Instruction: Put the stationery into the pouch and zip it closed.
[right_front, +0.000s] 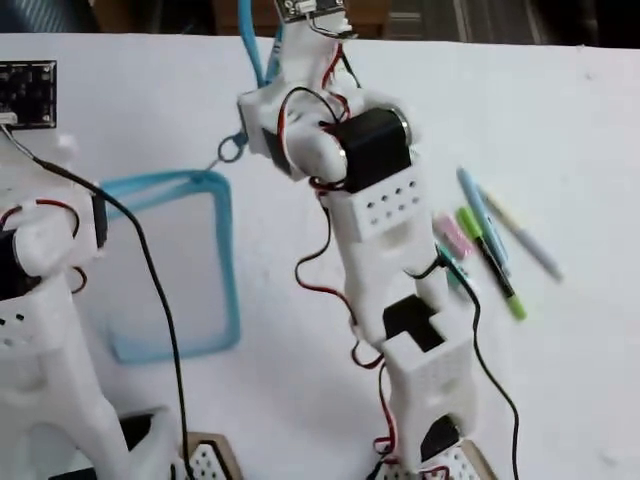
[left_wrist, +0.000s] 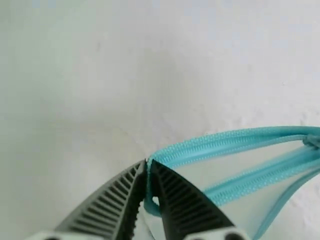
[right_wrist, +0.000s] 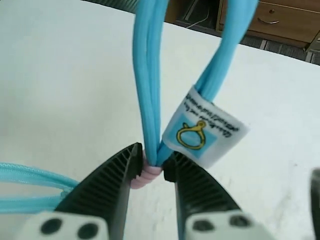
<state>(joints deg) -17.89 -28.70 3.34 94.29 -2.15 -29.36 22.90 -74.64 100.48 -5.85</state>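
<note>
The pouch (right_front: 165, 265) lies flat on the table (right_front: 560, 120), at the left middle of the high view. It is see-through with a blue edge. The left gripper (left_wrist: 147, 167) pinches one corner of that blue edge. A blue cord (right_wrist: 147, 75) runs from the pouch's top right corner up to the top of the frame. The right gripper (right_wrist: 152, 167) pinches this cord tight, just beside a small paper tag (right_wrist: 205, 129). The pens (right_front: 487, 240) lie in a bunch at the right middle, well apart from the pouch. The right arm stands between them.
</note>
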